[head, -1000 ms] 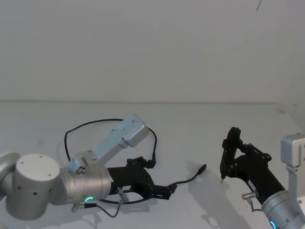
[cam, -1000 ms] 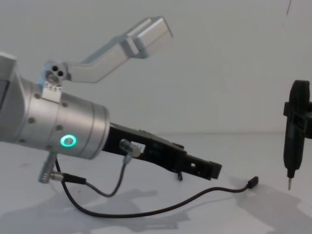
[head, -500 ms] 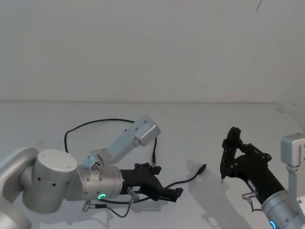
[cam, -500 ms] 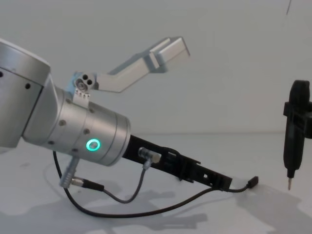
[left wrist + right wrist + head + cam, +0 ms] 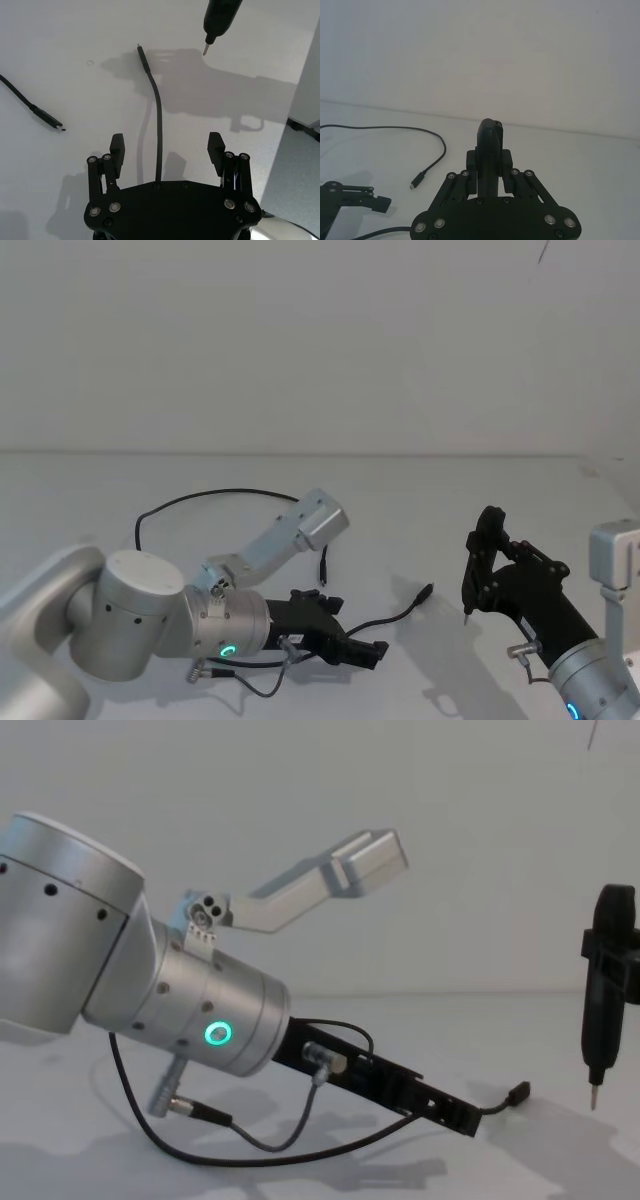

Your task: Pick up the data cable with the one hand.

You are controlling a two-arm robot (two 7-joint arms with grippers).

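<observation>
The data cable is a thin black lead lying on the white table. One plug points toward the right arm, and the rest loops back behind the left arm. My left gripper is low over the table and open. In the left wrist view the cable runs straight between its two spread fingers, touched by neither. The cable's other plug lies off to the side. The chest view has the left gripper tilted down just short of the plug. My right gripper is shut on a slim black stick tool.
The stick tool's metal tip hangs just above the table, a short way right of the cable's plug. The white table meets a plain white wall behind. A grey wire with a barrel plug dangles under the left wrist.
The left arm has moved forward and to the right and tipped lower, bringing its open gripper along the cable toward the plug. The right arm and its tool have not moved.
</observation>
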